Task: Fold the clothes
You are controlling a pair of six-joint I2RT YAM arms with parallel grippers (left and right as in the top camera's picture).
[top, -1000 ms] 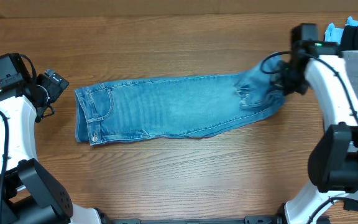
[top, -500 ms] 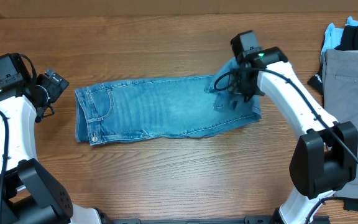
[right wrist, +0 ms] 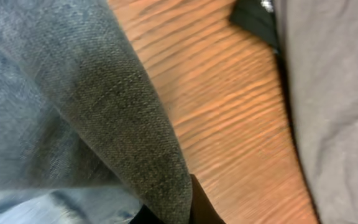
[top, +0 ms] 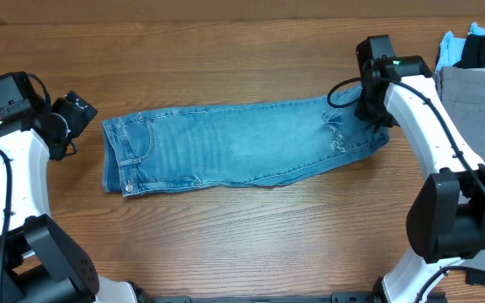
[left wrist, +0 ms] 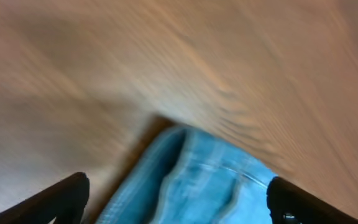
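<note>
- At the table's [top: 226,244] left edge, your left gripper [top: 76,112] hovers just beside the waist end of the jeans [top: 226,147], not touching them.
- From the left wrist view, blurred as it is, you can see its fingers [left wrist: 67,196] spread wide with nothing held, and the waistband corner lies below and between them.
- Your left arm stands upright at its base with the forearm reaching towards the waistband; it sits almost where it was a second ago, the gripper turned only slightly.
- Across the middle, the jeans lie flat and stretched out, waist and button at the left, leg end at the right.
- Half a second ago that leg end was bunched up and carried in towards the middle; now it is drawn back out to the right, close to where it lay a second ago.
- Your right gripper [top: 380,118] sits on the leg end and is closed on the denim; the right wrist view shows cloth pinched between two dark fingertips [right wrist: 197,202].
- Your right arm arcs in from the right edge, elbow high, wrist pointing down at the cloth.
- Just beside it to the right lie the grey trousers [top: 470,109], with a black garment [top: 482,50] and a sky-blue garment [top: 451,46] at their top end.
</note>
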